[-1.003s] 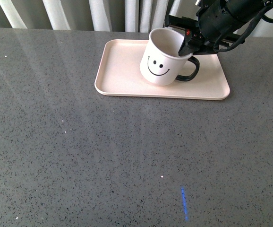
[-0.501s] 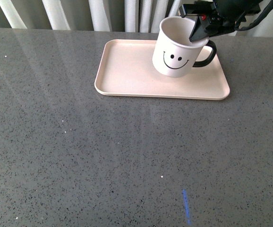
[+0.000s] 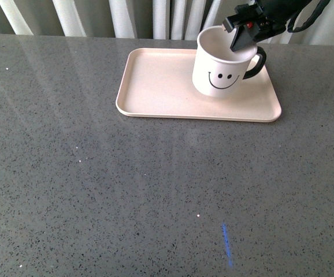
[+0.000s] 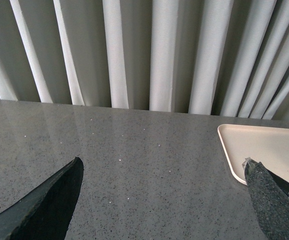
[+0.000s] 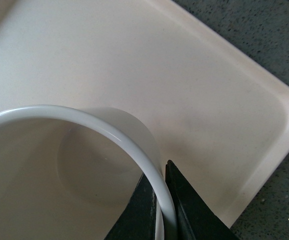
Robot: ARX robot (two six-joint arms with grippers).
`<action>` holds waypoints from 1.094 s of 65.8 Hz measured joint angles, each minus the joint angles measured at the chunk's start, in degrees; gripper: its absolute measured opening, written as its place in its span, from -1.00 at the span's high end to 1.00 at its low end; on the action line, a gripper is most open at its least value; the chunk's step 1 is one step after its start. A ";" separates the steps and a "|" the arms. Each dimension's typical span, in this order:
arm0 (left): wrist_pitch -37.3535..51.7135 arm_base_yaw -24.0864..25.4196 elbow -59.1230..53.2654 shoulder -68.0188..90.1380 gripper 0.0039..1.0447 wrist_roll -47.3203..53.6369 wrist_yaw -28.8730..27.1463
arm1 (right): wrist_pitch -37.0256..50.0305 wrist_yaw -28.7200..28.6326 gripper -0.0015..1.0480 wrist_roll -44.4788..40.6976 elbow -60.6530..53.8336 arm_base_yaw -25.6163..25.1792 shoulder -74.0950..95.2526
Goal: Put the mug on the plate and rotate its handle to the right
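Observation:
The white mug (image 3: 220, 68) with its black smiley face stands nearly upright on the right half of the pale pink-cream plate (image 3: 155, 81). Its black handle (image 3: 259, 62) points right. My right gripper (image 3: 241, 41) is shut on the mug's rim next to the handle, one finger inside and one outside. The right wrist view shows the rim (image 5: 84, 112) pinched between the black fingers (image 5: 187, 207) over the plate (image 5: 209, 85). My left gripper (image 4: 162, 200) is open above bare table, left of the plate's corner (image 4: 264, 145). It is out of the front view.
The grey speckled table (image 3: 126, 190) stretches in front of the plate. Pleated curtains (image 3: 132, 14) hang behind the table's back edge. A short blue light streak (image 3: 226, 242) lies on the table near the front.
The right gripper has carried the mug to the right and farther back on the plate. The mug has gone from tilted to nearly upright.

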 joint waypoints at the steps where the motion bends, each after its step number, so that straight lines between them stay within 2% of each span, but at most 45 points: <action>1: 0.00 0.00 0.00 0.00 -0.83 0.00 0.00 | -0.07 0.11 0.97 -0.07 0.22 0.04 0.44; 72: 0.00 0.00 0.00 0.00 -0.83 0.00 0.00 | -1.01 0.66 0.97 -0.72 1.51 0.87 3.21</action>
